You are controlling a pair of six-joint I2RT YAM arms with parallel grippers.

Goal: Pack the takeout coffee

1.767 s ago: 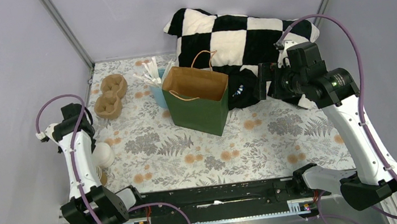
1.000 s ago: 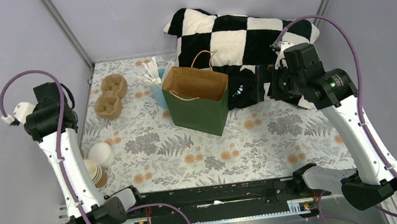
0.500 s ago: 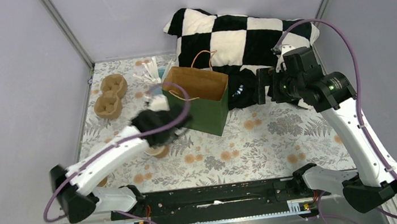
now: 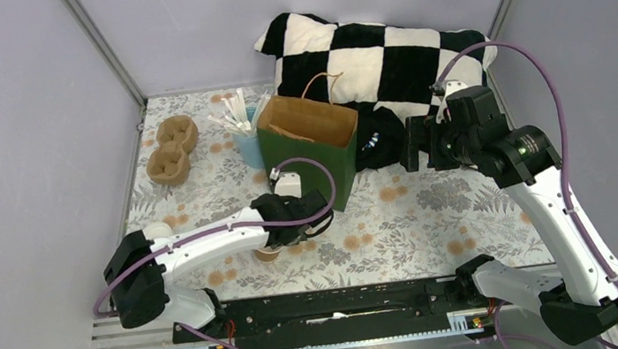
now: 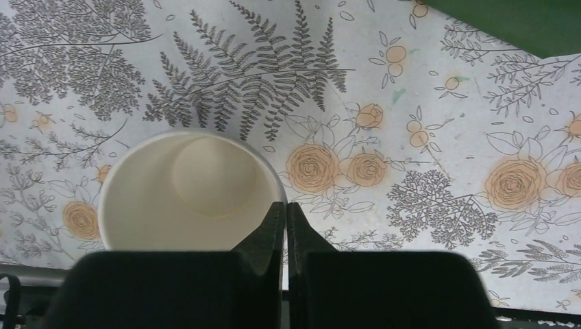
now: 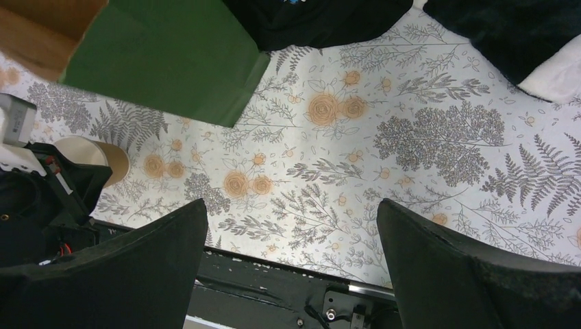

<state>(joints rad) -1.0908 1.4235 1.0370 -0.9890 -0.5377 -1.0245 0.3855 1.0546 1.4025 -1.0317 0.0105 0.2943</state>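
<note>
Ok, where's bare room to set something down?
Widest bare tablecloth: right of the green bag, in front of the checkered pillow. Crowded: back left by the cup carrier, and around the left hand on the paper cup.

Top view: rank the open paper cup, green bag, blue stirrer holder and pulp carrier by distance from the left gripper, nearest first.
1. open paper cup, right at the left gripper
2. green bag, just beyond
3. blue stirrer holder, left of the bag
4. pulp carrier, far back-left
</note>
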